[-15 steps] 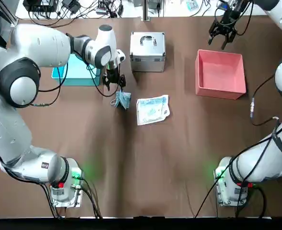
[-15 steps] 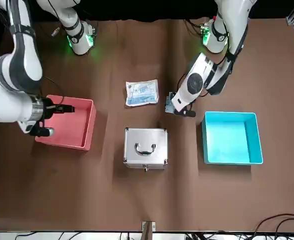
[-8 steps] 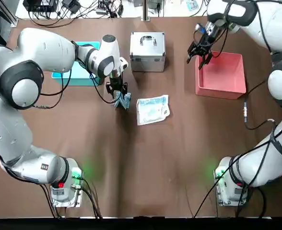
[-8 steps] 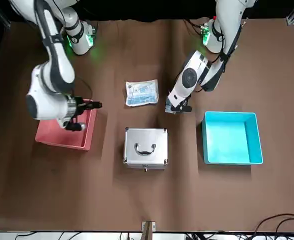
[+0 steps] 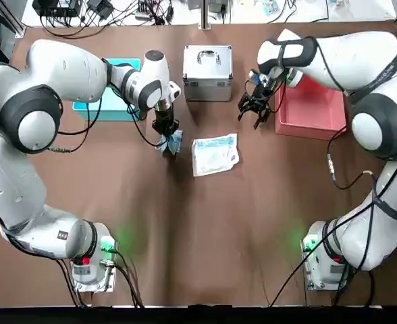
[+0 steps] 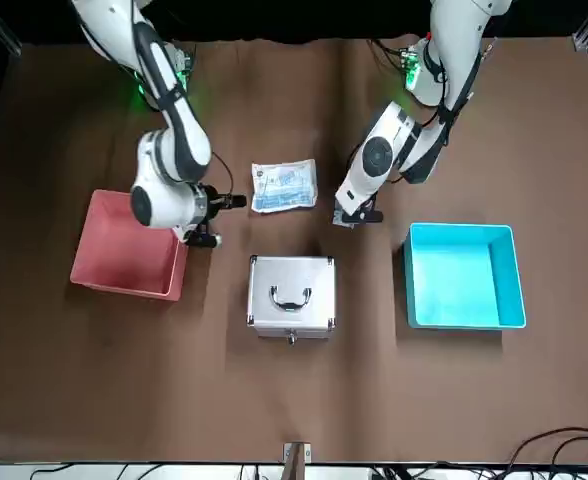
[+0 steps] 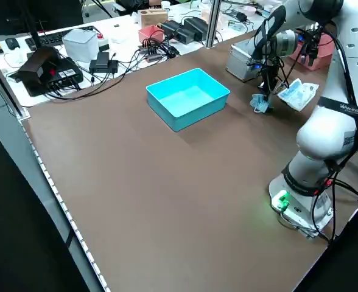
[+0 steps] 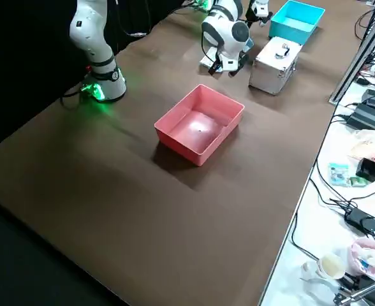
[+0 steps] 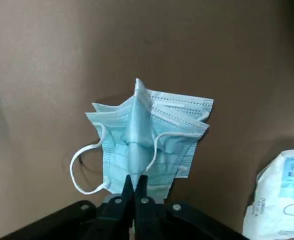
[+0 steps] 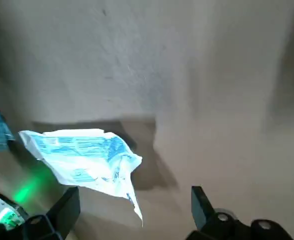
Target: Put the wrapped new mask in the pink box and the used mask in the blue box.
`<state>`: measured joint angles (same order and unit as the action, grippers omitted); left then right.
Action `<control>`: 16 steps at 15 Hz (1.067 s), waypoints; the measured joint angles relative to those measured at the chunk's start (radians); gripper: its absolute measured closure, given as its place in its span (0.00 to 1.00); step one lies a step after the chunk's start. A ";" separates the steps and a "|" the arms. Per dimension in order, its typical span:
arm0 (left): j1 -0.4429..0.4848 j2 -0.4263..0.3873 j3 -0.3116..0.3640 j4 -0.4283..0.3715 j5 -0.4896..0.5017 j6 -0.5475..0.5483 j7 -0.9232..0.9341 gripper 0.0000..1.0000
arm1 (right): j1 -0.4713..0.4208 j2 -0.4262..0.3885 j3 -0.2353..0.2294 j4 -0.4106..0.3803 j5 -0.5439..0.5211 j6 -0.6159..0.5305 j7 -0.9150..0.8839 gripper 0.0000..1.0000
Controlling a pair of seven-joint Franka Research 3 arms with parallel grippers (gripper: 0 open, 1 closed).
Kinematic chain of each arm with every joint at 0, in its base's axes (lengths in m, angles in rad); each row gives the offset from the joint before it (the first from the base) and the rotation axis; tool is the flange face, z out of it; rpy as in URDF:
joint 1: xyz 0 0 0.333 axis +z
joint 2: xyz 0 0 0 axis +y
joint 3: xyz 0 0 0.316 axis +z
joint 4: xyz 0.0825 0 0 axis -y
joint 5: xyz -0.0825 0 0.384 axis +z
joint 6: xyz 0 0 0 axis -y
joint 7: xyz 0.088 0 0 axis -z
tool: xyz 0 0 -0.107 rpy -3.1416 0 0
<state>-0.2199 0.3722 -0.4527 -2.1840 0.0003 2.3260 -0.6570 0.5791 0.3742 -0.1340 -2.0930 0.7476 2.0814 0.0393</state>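
The wrapped new mask [image 5: 215, 154] lies flat on the brown table [image 5: 205, 229] near its middle, the closest task item to the arms' bases, with nothing touching it; the right wrist view shows it [image 10: 84, 156] with one end lifted slightly off the cloth. Just beside it, toward the robot's left, is the used mask [image 5: 172, 141], a small folded blue piece with its ear loops hanging loose. The left gripper [image 5: 165, 128] stands over it, pointing straight down, and the left wrist view shows the two fingers pressed together on a central fold of the used mask [image 9: 147, 135]. A little farther out, the right gripper [image 5: 255, 111] hovers above bare table between the silver case [image 5: 208, 72] and the pink box [image 5: 313, 102], beyond the packet and clear of it; its fingers [image 10: 199, 202] are spread apart and hold nothing. The pink box sits on the robot's right side, its inside bare in the right side view [image 8: 200, 126]. The silver case with a handle stands at the far middle of the table. On the robot's left, behind the left arm's wrist, is the blue box [image 5: 107, 101], also holding nothing as seen from the front [image 6: 462, 277].
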 joint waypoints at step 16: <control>0.302 -0.075 0.014 0.450 0.084 -0.403 0.215 0.98 | 0.178 0.155 -0.001 0.004 0.152 0.070 0.005 0.17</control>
<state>0.0825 0.2976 -0.4389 -1.7336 0.0843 1.9234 -0.4423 0.7574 0.5288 -0.1352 -2.0887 0.8994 2.1511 0.0441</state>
